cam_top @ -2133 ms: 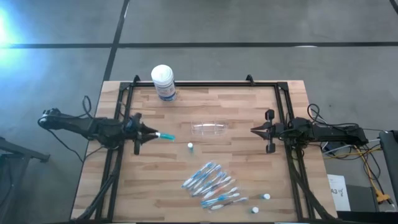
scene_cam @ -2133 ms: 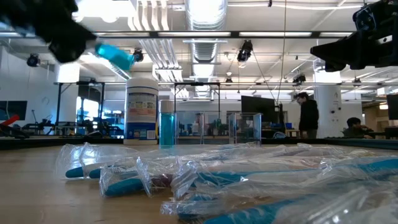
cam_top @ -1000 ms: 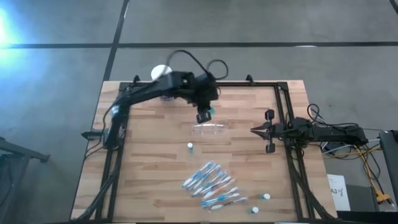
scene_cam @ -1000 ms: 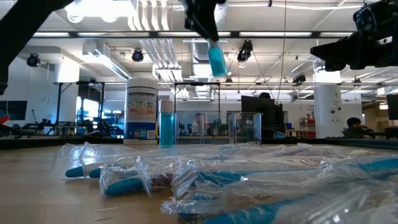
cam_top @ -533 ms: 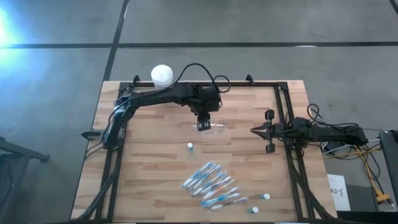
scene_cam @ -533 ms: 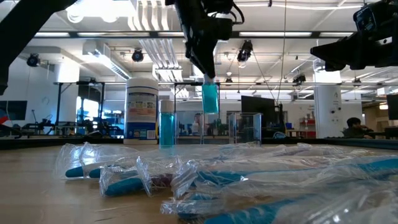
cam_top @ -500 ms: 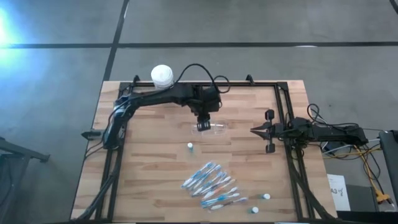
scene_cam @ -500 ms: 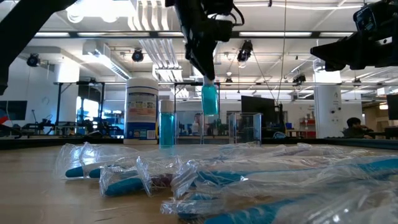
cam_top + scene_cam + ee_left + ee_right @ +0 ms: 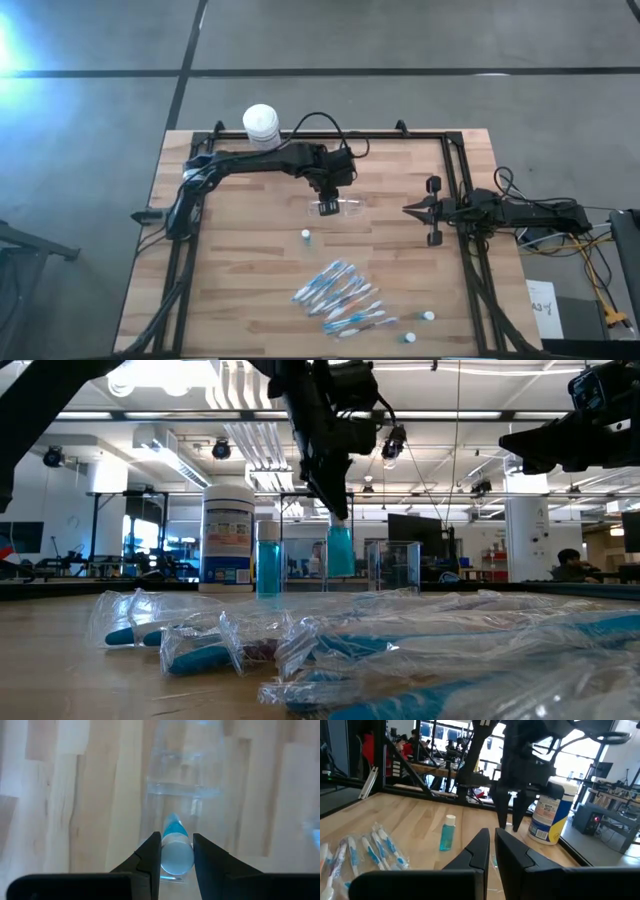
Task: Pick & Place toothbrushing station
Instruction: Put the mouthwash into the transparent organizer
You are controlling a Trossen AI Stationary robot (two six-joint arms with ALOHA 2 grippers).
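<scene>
My left gripper [image 9: 327,205] is over the middle of the table, shut on a tiny blue tube [image 9: 340,550]. Right below it the clear plastic holder stands upright on the wood. Whether the tube touches the holder, I cannot tell. Another blue tube [image 9: 306,236] with a white cap stands upright nearer the front. Several wrapped blue-white toothbrushes [image 9: 340,295] lie in a loose pile toward the near edge. My right gripper [image 9: 405,210] waits shut and level at the table's right side. My left gripper pinches the tube's white-capped upper end [image 9: 176,859] between its two fingers [image 9: 150,854]. The fingers come steeply from above, slanting down. The tube's blue body [image 9: 340,555] hangs nearly upright below them, clear of the table, over the left end of the holder.
A bigger white-lidded canister [image 9: 262,130] with a blue label stands at the far left edge. Two more white-capped tubes [image 9: 428,316] stand near the front right corner. A black frame [image 9: 455,170] runs along the table's sides and far edge. People move in the room behind.
My left gripper has come down over the holder, still shut on the tube. The tube has sunk with it and now hangs close above the table, nearer to upright than before.
</scene>
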